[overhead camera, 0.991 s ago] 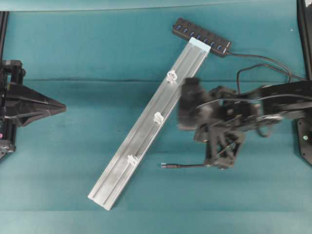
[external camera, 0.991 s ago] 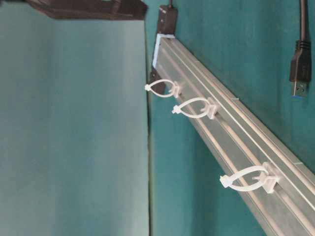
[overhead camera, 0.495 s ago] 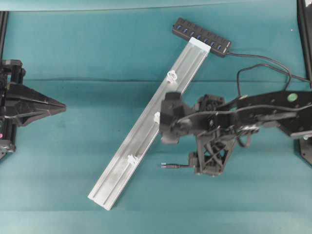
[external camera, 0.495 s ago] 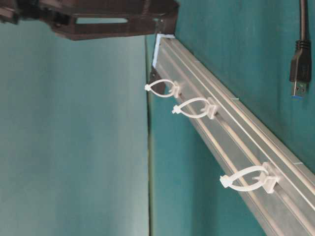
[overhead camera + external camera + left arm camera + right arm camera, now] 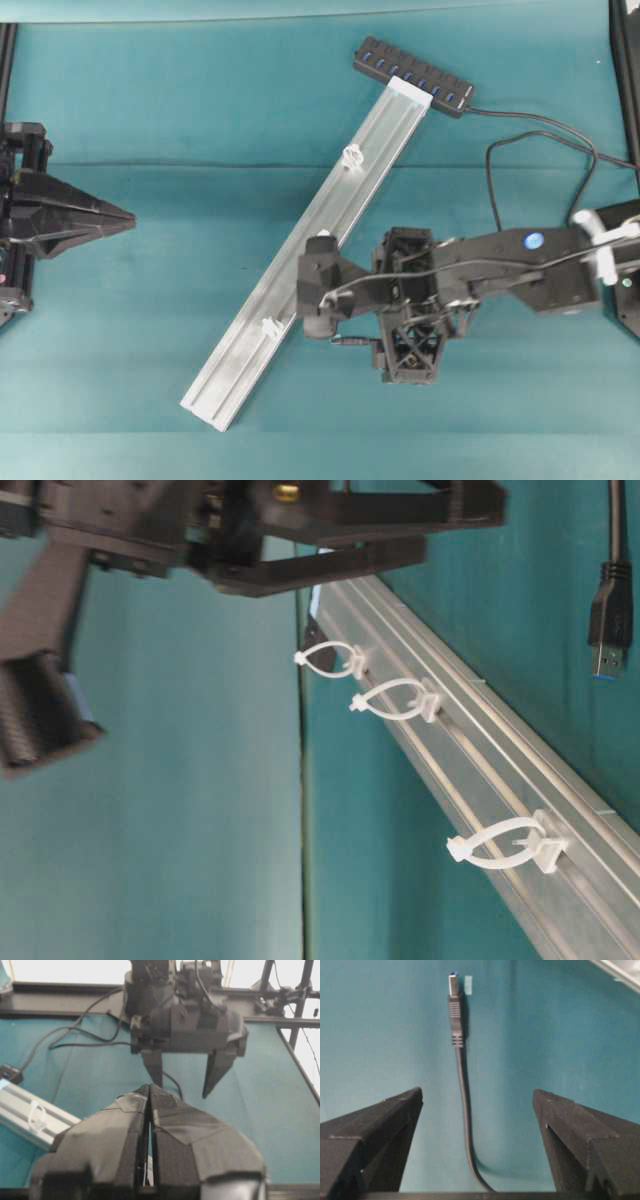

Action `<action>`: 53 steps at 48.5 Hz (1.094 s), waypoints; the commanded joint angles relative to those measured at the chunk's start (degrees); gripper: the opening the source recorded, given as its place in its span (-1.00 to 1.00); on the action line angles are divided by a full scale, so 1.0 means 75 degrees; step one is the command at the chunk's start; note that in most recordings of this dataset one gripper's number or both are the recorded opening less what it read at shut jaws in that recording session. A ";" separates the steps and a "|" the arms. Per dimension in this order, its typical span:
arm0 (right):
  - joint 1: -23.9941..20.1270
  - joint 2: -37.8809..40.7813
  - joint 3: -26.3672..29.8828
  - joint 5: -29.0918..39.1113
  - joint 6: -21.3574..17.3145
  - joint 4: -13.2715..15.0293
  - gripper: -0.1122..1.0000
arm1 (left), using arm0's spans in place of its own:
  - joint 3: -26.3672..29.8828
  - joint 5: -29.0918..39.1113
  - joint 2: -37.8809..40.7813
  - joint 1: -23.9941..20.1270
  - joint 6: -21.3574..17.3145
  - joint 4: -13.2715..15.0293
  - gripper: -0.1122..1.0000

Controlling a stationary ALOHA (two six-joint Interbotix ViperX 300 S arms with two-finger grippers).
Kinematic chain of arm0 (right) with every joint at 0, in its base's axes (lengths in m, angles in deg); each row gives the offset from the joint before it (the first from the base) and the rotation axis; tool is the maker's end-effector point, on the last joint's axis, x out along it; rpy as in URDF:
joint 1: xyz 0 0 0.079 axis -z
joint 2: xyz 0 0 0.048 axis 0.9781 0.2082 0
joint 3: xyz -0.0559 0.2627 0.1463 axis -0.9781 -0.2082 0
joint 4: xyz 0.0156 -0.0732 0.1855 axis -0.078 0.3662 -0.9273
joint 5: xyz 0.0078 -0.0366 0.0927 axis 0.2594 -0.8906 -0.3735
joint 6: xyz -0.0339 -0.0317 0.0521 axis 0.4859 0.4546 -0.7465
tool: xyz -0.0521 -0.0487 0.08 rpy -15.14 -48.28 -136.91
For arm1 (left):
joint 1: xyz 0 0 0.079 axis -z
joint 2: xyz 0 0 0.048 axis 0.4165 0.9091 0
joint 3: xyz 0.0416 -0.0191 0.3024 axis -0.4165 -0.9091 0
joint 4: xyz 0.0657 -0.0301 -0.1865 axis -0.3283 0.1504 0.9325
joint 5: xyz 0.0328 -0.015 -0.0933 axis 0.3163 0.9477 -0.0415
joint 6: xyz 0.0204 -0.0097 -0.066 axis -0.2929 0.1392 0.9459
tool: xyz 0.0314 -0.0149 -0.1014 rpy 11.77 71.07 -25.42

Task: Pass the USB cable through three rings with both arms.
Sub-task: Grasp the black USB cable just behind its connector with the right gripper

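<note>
A robotics lab. A teal cloth-covered counter sits inside a black metal frame. Two fixed black robot arms flank it.

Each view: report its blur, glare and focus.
Overhead: even light, sharp, right gripper slightly motion-blurred. Table-level: rings sharp, arm above soft and close. Left wrist: windows blown out white behind, left gripper soft-focus. Right wrist: USB cable sharp with a soft shadow, fingers dark, slightly soft.
</note>
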 commanded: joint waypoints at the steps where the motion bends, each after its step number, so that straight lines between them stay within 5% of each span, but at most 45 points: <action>1: -0.0047 0.0176 0.0082 -0.0047 0.0023 0.0035 0.76 | 0.0187 0.0000 0.0035 -0.0023 -0.0023 -0.0023 -0.82; 53: -0.0234 0.1113 -0.0316 -0.0996 0.0012 0.0000 0.71 | 0.0187 0.0105 0.0000 -0.0012 0.0000 -0.0012 -0.82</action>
